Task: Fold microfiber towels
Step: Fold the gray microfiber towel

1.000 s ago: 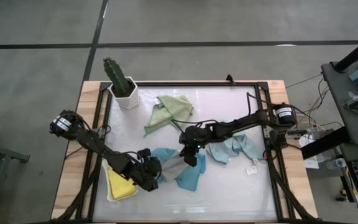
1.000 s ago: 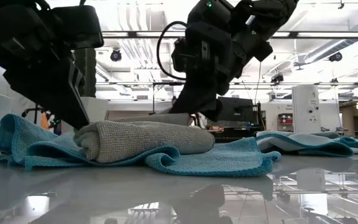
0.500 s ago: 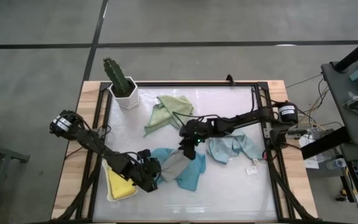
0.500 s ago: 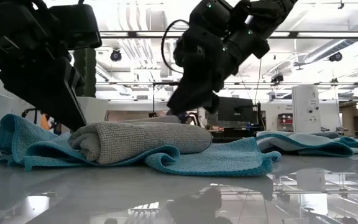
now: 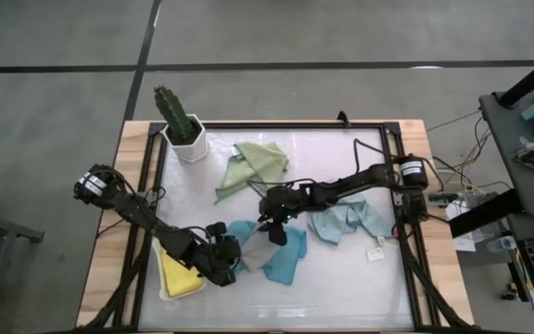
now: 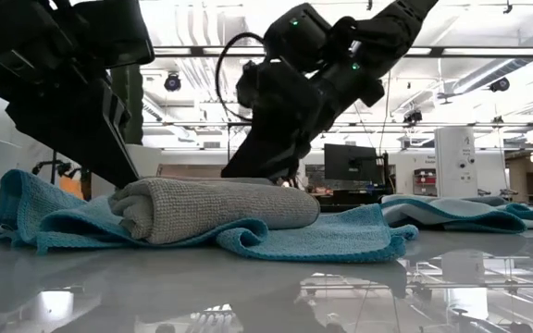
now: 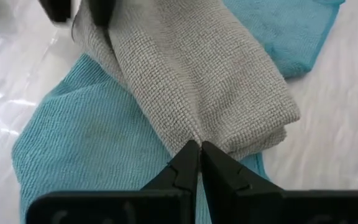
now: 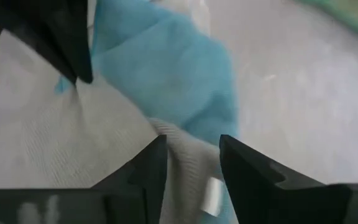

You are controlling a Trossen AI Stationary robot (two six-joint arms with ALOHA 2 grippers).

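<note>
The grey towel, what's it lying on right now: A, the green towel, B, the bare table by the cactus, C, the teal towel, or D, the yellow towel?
C: the folded grey towel rests on top of the teal towel, whose edges spread out under it in the low view, while the left gripper pinches one end of it shut.

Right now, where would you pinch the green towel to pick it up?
Probably the pointed corner of the sage green towel, nearest the left pincer. It lies crumpled beside the cactus pot, clear of the others, so come straight down from above.
</note>
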